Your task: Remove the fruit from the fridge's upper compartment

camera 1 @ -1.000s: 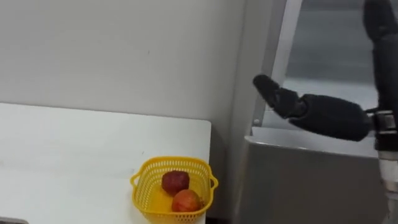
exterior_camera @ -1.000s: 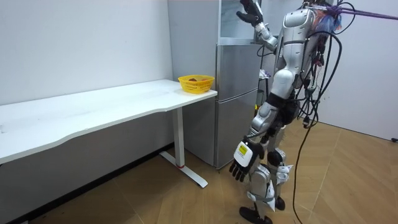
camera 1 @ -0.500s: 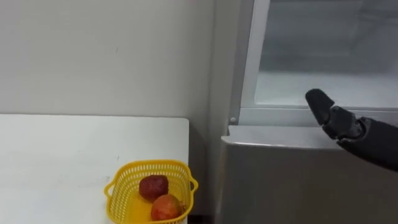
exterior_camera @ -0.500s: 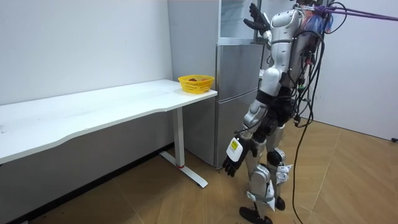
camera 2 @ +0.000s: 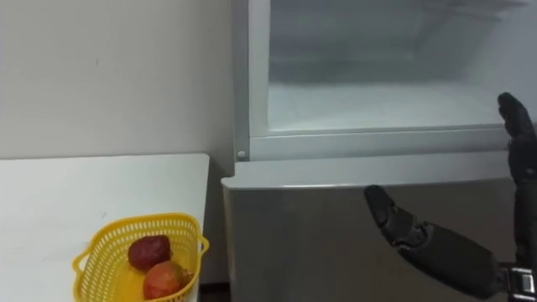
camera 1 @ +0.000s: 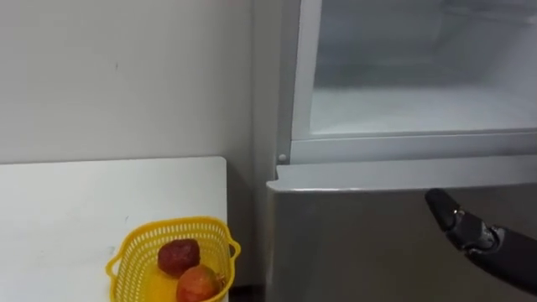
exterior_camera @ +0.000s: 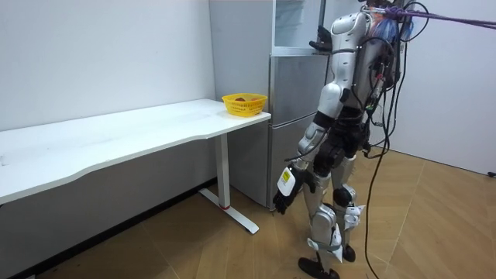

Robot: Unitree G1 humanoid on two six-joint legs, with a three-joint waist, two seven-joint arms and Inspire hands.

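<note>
The robot stands facing the fridge (exterior_camera: 298, 116), to the right of the white tabletop (camera 2: 50, 201). The upper fridge compartment (camera 2: 377, 92) is open, its pale, frosted interior on view above the closed grey lower door (camera 2: 294, 235); what lies inside I cannot make out, perhaps only a bare shelf. The right hand (camera 2: 436, 243) hovers in front of the lower door, just below the compartment's sill, fingers straight and holding nothing. The left hand (exterior_camera: 285, 194) hangs low beside the thigh, too small to tell whether it is open or closed. At the tabletop's near right corner, beside the fridge, sits a yellow basket (camera 2: 138, 220) holding a dark red fruit (camera 2: 148, 250) and an orange-red fruit (camera 2: 165, 279), touching.
</note>
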